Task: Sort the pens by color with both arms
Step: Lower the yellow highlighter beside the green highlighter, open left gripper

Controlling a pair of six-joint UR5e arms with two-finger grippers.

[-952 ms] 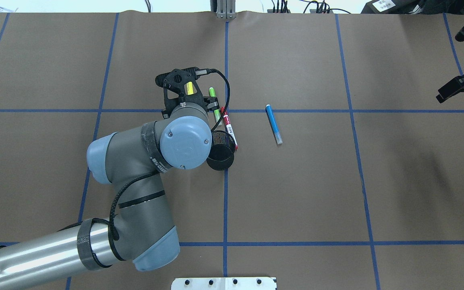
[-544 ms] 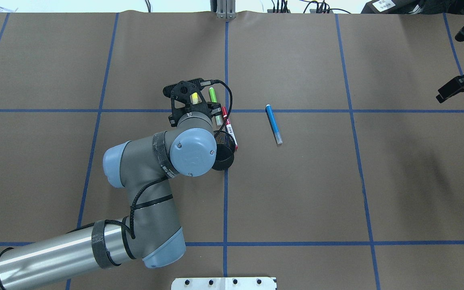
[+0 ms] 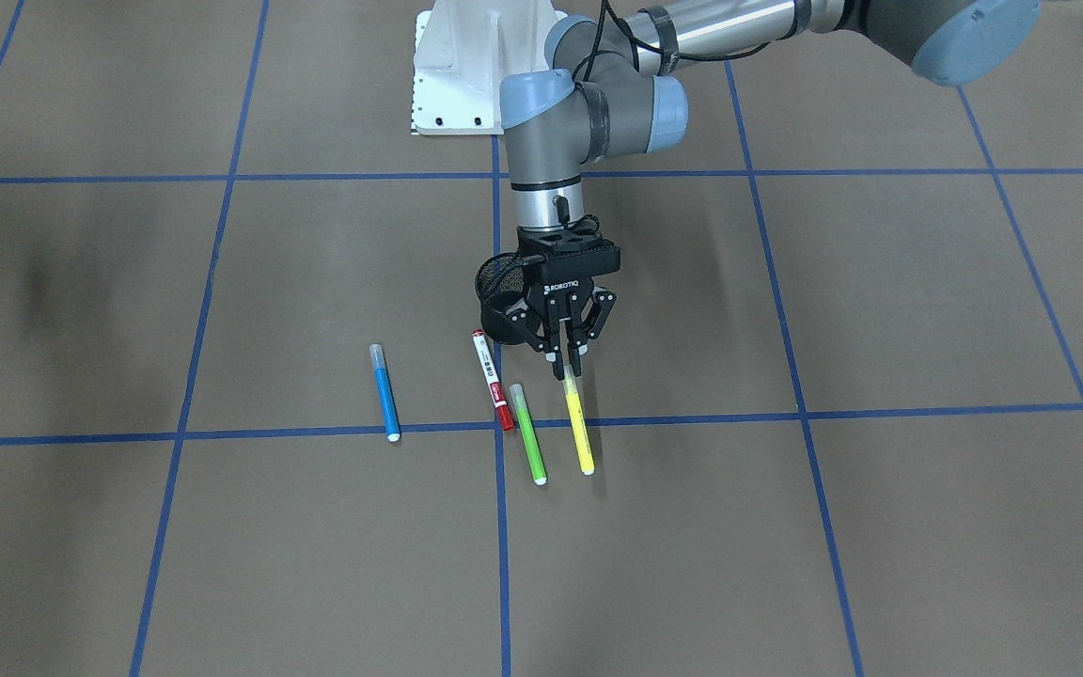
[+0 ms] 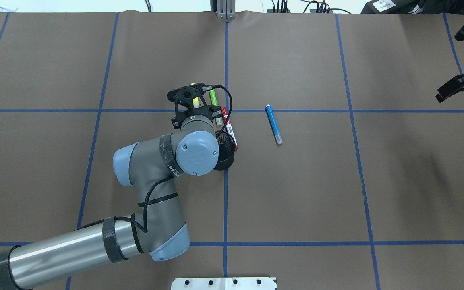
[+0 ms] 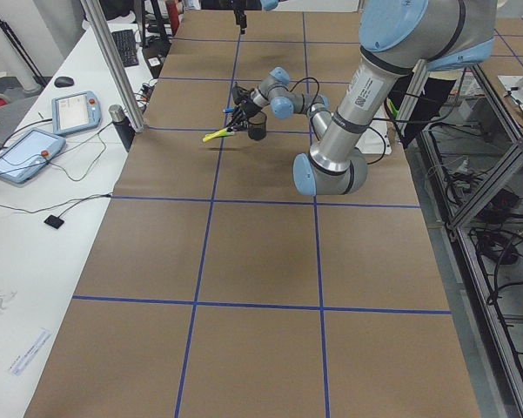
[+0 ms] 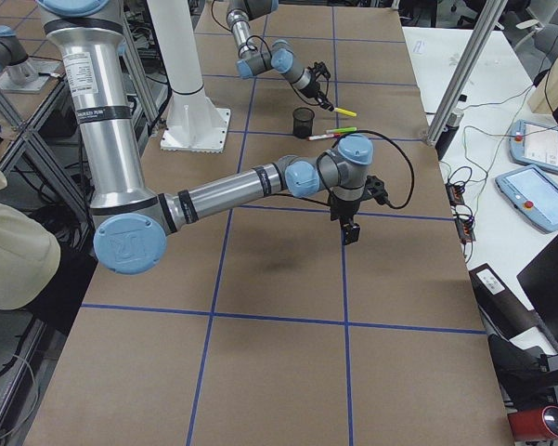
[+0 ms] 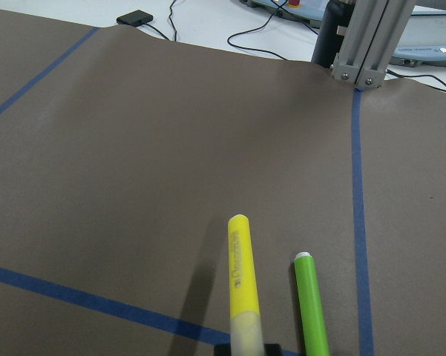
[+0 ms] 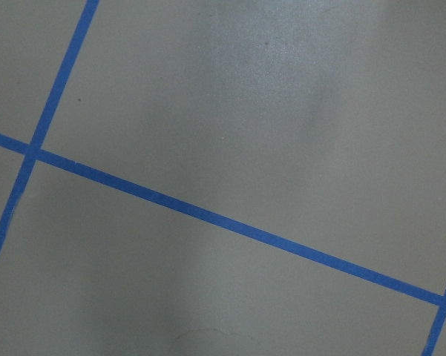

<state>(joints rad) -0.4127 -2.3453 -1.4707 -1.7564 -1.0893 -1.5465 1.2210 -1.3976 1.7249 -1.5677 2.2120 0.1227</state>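
Note:
My left gripper (image 3: 566,361) is shut on the capped end of the yellow pen (image 3: 579,428) and holds it slanted a little above the table. In the left wrist view the yellow pen (image 7: 242,285) points away from me. The green pen (image 3: 528,434) lies just beside it and also shows in the overhead view (image 4: 214,100). The white pen with red ends (image 3: 492,378) lies against the black mesh cup (image 3: 499,287). The blue pen (image 4: 273,124) lies alone to the right. My right gripper (image 4: 453,89) hangs at the far right table edge, and I cannot tell how its jaws stand.
The white pedestal base (image 3: 466,66) stands at the robot's side of the table. Blue tape lines (image 4: 226,193) divide the brown table cover into squares. The right wrist view shows only bare cover and tape.
My left arm has come down with the yellow pen in its gripper, closer to the green pen and the cup. The right arm has not moved.

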